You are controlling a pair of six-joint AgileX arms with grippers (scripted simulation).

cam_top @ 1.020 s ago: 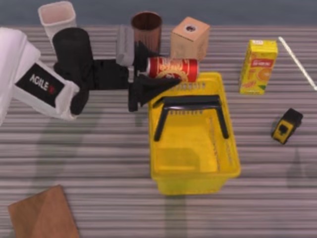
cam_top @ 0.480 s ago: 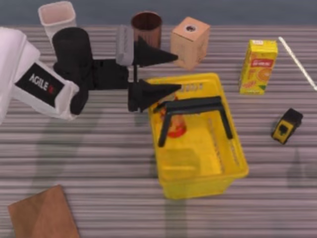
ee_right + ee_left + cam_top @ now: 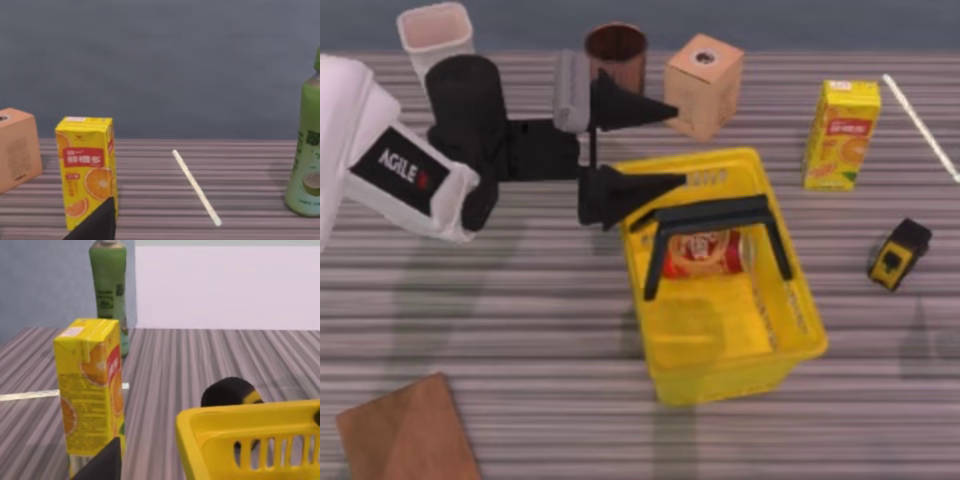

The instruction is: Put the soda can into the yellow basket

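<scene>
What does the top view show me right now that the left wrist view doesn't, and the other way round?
Only the top view shows the soda can lying on its side inside the yellow basket, under the black handle, with the left gripper open and empty at the basket's far left corner. It also shows the brown cup and cardboard box.

Only the left wrist view shows the green bottle.

Both show the basket, the orange-juice carton and the small black-and-yellow object beyond it.
</scene>
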